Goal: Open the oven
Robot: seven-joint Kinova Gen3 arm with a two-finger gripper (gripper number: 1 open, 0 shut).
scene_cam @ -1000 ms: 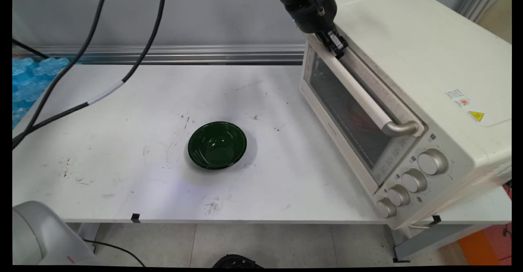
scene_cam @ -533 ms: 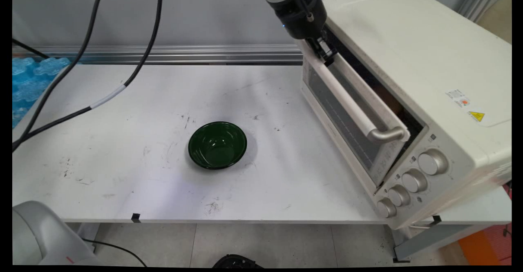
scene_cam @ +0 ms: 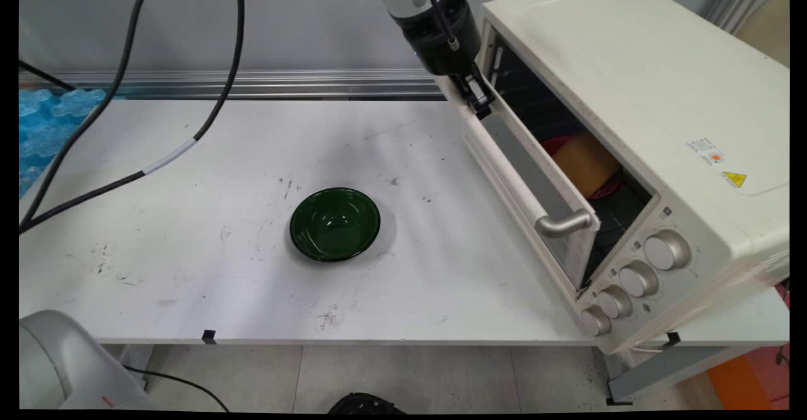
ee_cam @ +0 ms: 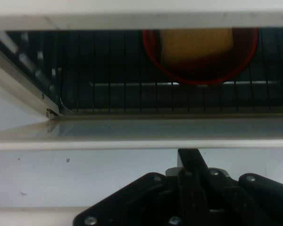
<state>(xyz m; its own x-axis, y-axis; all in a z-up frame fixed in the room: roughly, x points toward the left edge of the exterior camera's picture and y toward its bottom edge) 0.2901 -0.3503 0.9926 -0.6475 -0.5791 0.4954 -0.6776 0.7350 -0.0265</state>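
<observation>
a green bowl (scene_cam: 335,224) is seen upright near the middle of the white table (scene_cam: 157,231), well apart from everything else. at about 3 o'clock from the bowl stands a cream toaster oven (scene_cam: 637,130), its row of knobs (scene_cam: 635,279) at the near end. the oven door (scene_cam: 526,183) is swung partly down, hinged at its bottom edge, and the long handle (scene_cam: 504,161) runs along its top edge. inside, on the wire rack (ee_cam: 108,70), a red dish (ee_cam: 200,56) holding something yellow-orange (scene_cam: 585,163) is visible. at the far end of the handle, toward 12 o'clock, the black gripper (scene_cam: 474,95) is hooked behind the handle, with the fingers (ee_cam: 191,162) pressed together in the gap between it and the door. behind the table a grey wall (scene_cam: 302,23) and a metal rail (scene_cam: 284,84) are seen, and black cables (scene_cam: 189,60) hang at 10 o'clock.
</observation>
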